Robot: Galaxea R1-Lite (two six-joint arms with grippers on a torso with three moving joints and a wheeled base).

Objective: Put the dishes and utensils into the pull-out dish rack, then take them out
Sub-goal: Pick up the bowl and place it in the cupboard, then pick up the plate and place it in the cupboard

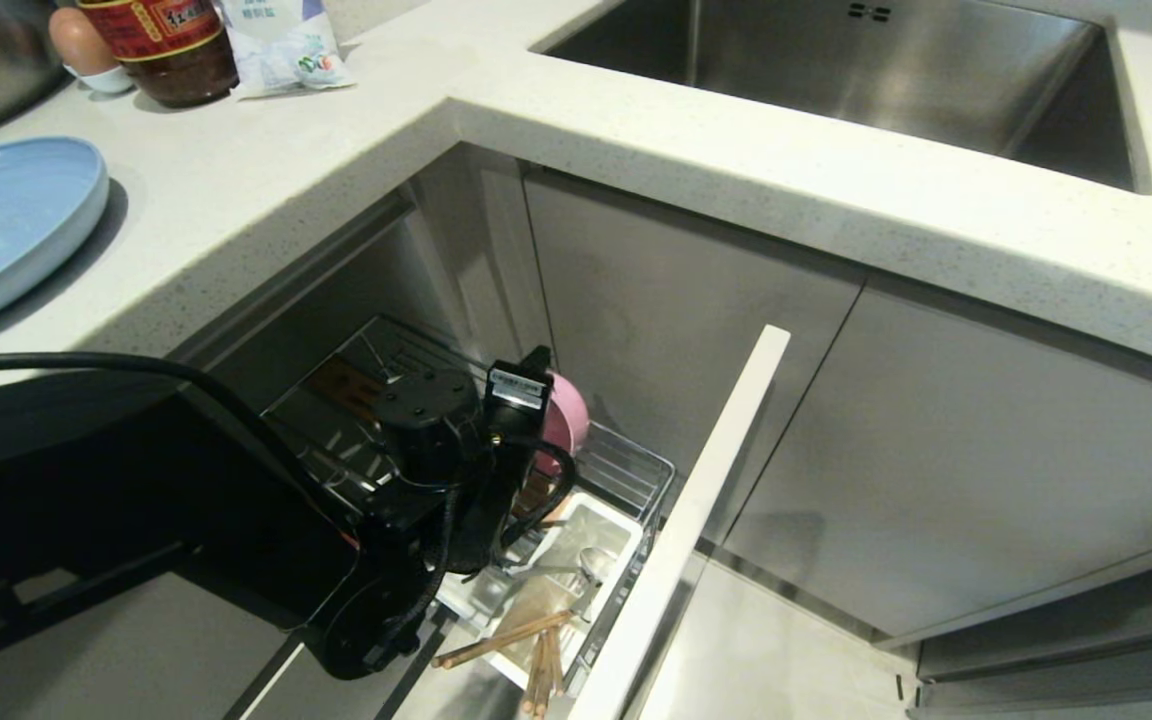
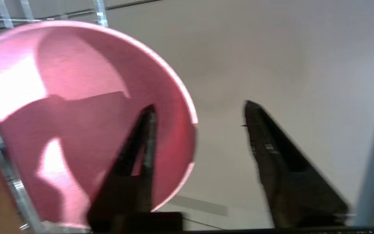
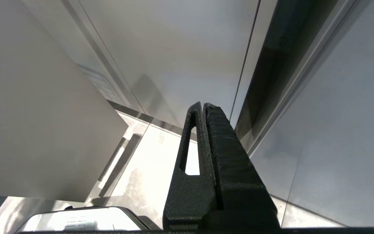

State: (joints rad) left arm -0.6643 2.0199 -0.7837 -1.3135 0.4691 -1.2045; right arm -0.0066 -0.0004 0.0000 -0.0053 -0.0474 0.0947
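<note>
— Pink bowl: where is it?
— On edge in the pull-out dish rack, one finger of the spread left gripper inside its rim, nothing clamped.
— Step?
— Loading, I judge; the blue plate waits on the counter, and next comes closing on the bowl's rim.
— Counts?
— One bowl, one plate, at least three chopsticks. Right gripper is parked, pressed closed.
</note>
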